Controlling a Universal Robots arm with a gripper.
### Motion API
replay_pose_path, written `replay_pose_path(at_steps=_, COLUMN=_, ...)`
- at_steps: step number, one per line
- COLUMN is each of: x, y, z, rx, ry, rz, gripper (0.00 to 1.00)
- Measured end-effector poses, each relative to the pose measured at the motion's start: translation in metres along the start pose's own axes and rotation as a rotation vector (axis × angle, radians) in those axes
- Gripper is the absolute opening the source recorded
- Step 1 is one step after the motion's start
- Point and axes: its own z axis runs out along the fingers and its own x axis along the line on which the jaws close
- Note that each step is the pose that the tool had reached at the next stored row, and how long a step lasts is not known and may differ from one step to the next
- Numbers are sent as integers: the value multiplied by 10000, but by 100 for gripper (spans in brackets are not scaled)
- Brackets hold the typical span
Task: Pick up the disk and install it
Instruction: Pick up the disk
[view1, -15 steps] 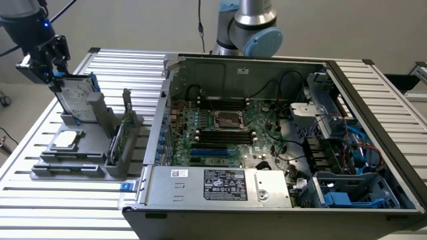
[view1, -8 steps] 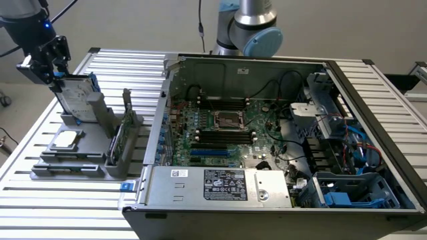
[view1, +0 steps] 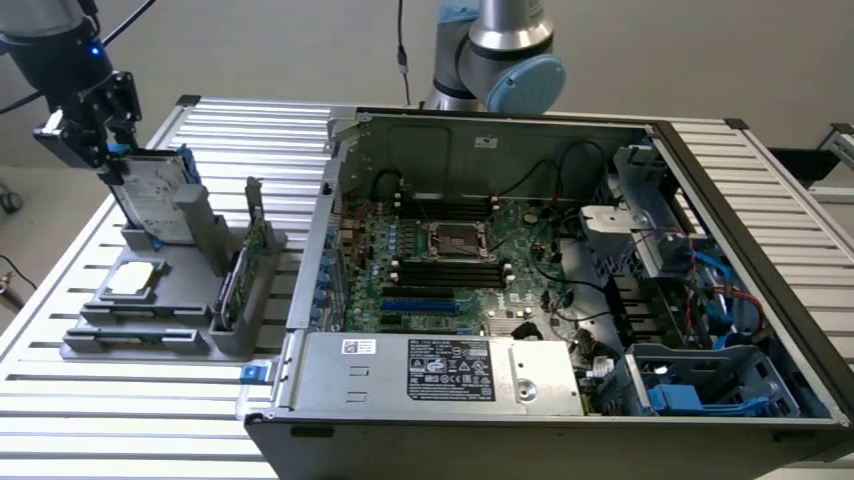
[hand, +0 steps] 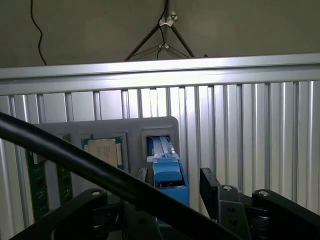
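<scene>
the disk (view1: 150, 195) is stood upright in the grey holder (view1: 134, 330). the end effector (view1: 96, 135) is held with jaws apart at its upper edge; they should be centred on the blue bracket (hand: 170, 175).

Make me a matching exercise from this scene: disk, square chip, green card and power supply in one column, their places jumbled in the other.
1 disk
2 square chip
3 green card
4 power supply

A inside the computer case
B lying flat on the grey holder
C upright beneath the gripper
D on edge at the holder's case side

Pairs: 1-C, 2-B, 3-D, 4-A
</scene>
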Motion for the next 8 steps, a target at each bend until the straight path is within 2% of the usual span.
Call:
replay_pose_path(at_steps=4, x=-24, y=-1, z=1, rx=1, ry=19, rz=1, gripper=54)
replay_pose_path(at_steps=8, x=-41, y=0, z=4, rx=7, ry=97, rz=3, gripper=54)
